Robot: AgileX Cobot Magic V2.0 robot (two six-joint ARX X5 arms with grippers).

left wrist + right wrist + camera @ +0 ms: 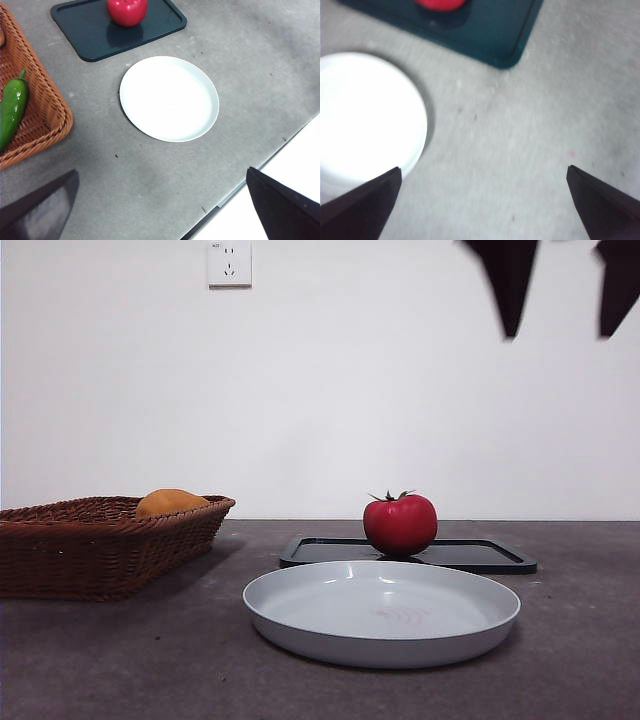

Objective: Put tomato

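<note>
The red tomato (400, 524) with its green stem stands upright on a dark tray (480, 556) behind a pale plate (380, 612). The left wrist view shows the tomato (127, 11) on the tray (90, 35), far beyond the plate (169, 98). My left gripper (161, 171) is open, high over the table's near edge, holding nothing. The blurred right wrist view shows my right gripper (483, 168) open above bare table beside the plate (365, 115), with the tomato (440, 4) just in sight. In the front view the right gripper (557, 330) hangs high at the upper right.
A wicker basket (100, 545) stands at the left with an orange-yellow fruit (168, 502) in it. The left wrist view also shows a green pepper (12, 107) lying in the basket (47, 107). The table's edge (260, 165) runs close to the left gripper.
</note>
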